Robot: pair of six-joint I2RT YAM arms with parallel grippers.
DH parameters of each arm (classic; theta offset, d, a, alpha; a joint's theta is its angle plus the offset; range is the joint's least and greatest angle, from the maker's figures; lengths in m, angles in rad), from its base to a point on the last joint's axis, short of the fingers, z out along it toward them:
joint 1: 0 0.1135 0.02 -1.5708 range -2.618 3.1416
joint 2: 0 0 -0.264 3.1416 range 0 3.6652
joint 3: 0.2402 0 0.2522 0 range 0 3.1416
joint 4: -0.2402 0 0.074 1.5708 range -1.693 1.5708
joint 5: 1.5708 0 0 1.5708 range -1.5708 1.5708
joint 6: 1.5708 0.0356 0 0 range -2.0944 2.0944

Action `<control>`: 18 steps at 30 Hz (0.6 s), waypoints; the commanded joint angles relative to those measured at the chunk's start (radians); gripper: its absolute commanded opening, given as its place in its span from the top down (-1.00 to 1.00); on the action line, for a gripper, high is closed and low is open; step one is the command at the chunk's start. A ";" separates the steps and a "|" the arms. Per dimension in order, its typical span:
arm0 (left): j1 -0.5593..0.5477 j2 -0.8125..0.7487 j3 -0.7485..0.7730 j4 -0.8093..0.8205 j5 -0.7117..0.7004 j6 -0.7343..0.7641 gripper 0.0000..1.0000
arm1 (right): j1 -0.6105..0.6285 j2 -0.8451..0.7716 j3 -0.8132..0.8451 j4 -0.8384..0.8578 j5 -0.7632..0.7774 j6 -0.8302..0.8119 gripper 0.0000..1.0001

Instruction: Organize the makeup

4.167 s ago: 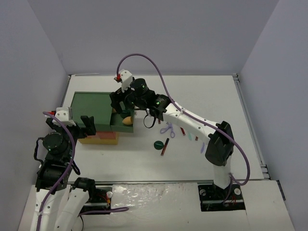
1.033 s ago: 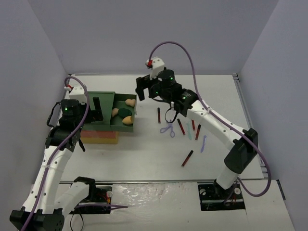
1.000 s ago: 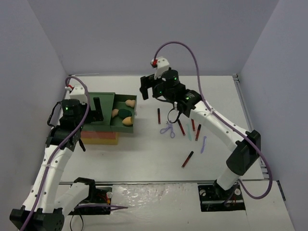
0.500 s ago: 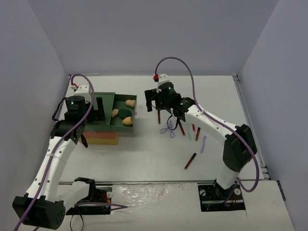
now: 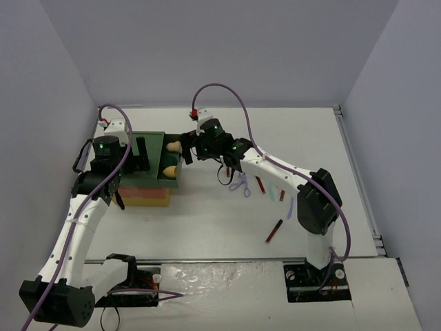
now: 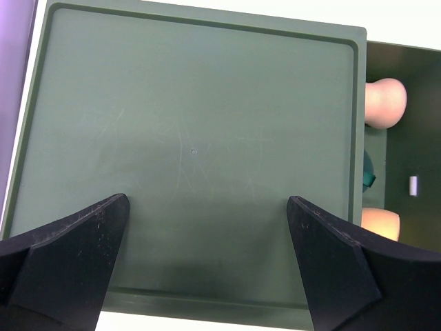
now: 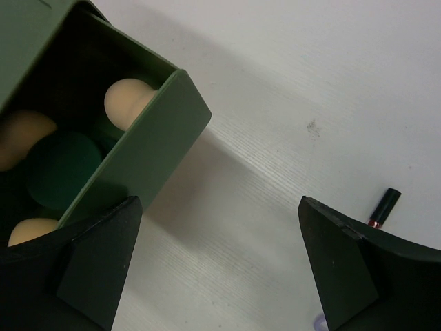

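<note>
The green drawer [image 5: 171,160] of the drawer box stands partly open and holds peach sponges [image 5: 172,146] and a dark green disc [image 7: 62,169]. My right gripper [image 5: 186,153] is open and empty at the drawer's front wall [image 7: 148,162], its left finger beside that wall. My left gripper [image 5: 141,160] is open and empty over the box's green top [image 6: 193,138]. In the left wrist view the sponges [image 6: 384,102] show at the right. On the table lie the lavender scissor-like tool [image 5: 240,185], dark-red sticks [image 5: 275,230], a mint stick [image 5: 272,193] and a lavender stick [image 5: 290,207].
The red and yellow layers of the box [image 5: 141,198] stand at the left by the wall. Another dark-red stick [image 7: 382,207] lies just right of my right gripper. The table's back right corner is bare white.
My right gripper has swung left and down from above the table to the drawer front. The drawer has slid partly into the box. My left gripper stays over the box top.
</note>
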 commanded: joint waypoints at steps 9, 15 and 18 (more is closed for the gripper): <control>0.019 0.021 -0.006 0.021 0.075 -0.039 -0.94 | 0.021 0.080 0.127 0.177 -0.147 0.061 -0.88; 0.026 0.021 -0.010 0.023 0.089 -0.040 -0.94 | 0.037 0.118 0.151 0.265 -0.251 0.071 -0.88; 0.030 0.023 -0.012 0.025 0.095 -0.041 -0.94 | 0.042 0.130 0.153 0.309 -0.303 0.066 -0.88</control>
